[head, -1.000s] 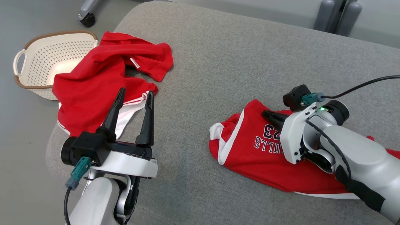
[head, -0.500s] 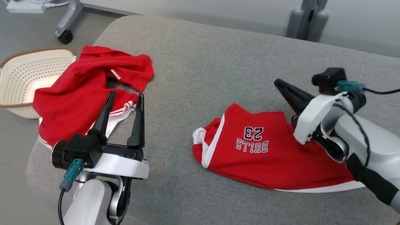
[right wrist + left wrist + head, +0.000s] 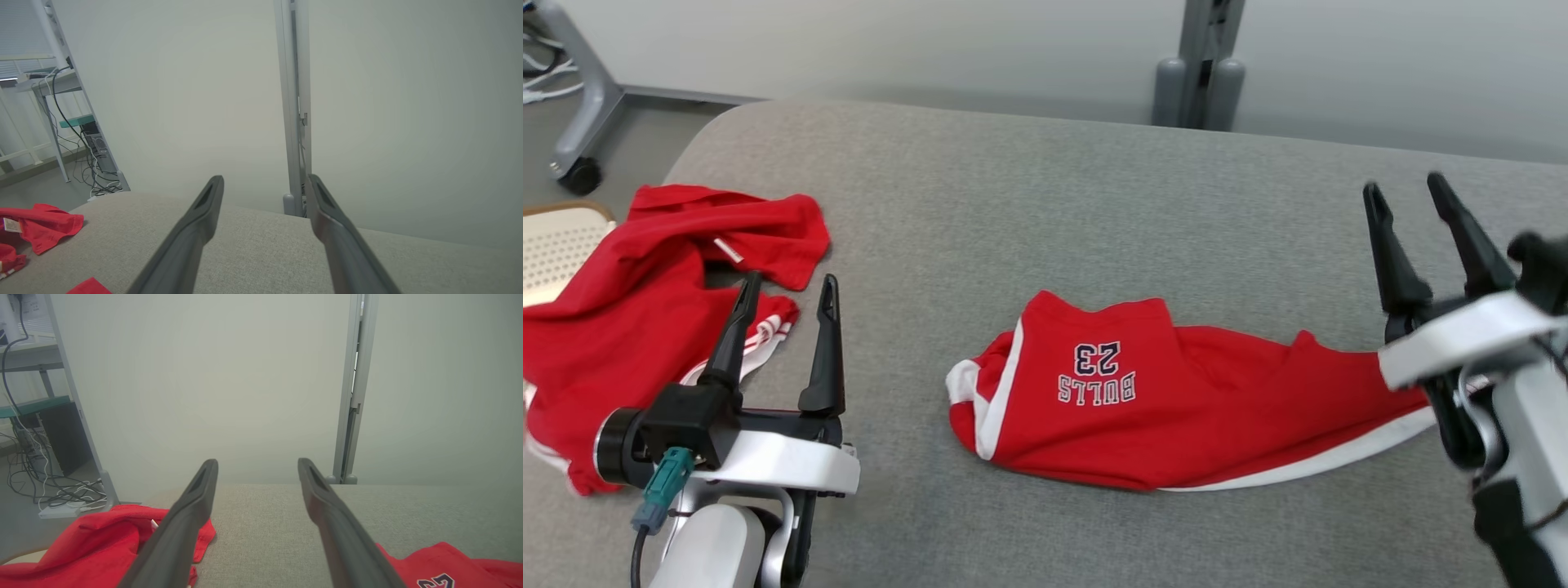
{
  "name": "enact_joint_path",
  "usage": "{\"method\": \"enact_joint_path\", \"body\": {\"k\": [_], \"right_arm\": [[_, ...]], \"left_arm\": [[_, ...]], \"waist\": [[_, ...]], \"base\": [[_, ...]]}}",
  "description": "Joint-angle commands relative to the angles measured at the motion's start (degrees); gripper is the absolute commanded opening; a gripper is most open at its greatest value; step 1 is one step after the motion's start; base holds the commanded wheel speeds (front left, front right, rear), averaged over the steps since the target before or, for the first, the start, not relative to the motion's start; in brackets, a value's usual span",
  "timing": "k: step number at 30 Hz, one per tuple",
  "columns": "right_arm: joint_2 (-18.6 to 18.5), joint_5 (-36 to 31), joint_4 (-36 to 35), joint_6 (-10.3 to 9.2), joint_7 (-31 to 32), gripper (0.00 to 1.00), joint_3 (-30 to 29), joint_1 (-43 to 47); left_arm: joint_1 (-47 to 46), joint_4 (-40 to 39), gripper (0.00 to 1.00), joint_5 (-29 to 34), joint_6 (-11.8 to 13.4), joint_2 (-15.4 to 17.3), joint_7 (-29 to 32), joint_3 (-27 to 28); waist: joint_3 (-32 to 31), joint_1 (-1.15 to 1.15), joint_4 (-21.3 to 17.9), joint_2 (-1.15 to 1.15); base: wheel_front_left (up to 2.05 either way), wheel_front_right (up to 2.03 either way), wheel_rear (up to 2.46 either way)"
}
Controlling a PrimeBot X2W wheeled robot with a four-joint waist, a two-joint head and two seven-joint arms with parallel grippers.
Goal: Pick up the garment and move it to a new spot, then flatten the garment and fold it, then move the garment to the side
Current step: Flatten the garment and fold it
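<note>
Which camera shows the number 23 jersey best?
The head view: nearly the whole jersey lies there, lettering readable. The left wrist view catches one corner with part of the number; the right wrist view, a red scrap, possibly it.

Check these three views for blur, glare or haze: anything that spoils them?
Head view: soft even light, no glare; the right hand is slightly blurred, the jersey lettering crisp. Left wrist view: hazy, low contrast, near fingers soft. Right wrist view: same haze, fingers soft.

Red cloth garment (image 3: pixel 1201 408), rough grey woven fabric surface (image 3: pixel 1029 212), perforated plastic basket (image 3: pixel 556 253)
</note>
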Motion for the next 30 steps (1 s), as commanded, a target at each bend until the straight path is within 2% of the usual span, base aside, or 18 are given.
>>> {"method": "enact_joint_path", "body": {"k": [1,5,9,21,30], "right_arm": [[1.6,-3.2,-2.6,0.03,-0.1,1.00,-3.0,4.3],[5.6,-9.9,-8.6,0.03,0.1,1.00,-9.4,12.7],[8.6,-13.8,-15.0,0.02,2.8,1.00,-12.5,19.1],[13.1,-17.5,-28.5,0.03,10.6,1.00,-17.4,31.3],[14.2,-18.5,-33.4,0.03,13.6,1.00,-18.8,34.4]], "left_arm": [[0.8,-0.6,1.00,0.4,0.4,0.7,0.5,0.2],[2.3,-2.2,1.00,0.8,1.2,1.8,1.5,0.4],[3.9,-3.9,1.00,1.0,1.8,2.7,2.8,0.5],[7.4,-6.5,1.00,0.6,2.8,3.9,4.8,0.3],[8.8,-7.3,1.00,0.4,3.6,4.1,5.9,-0.2]], "waist": [[-1.1,0.00,-1.8,0.00],[-2.1,0.00,-3.8,0.00],[-2.7,0.00,-5.5,0.00],[-4.4,0.00,-7.0,0.00],[-4.9,0.00,-7.2,0.00]], "base": [[0.00,0.00,0.00],[0.00,0.00,0.00],[0.00,0.00,0.00],[0.00,0.00,0.00],[0.00,0.00,0.00]]}}
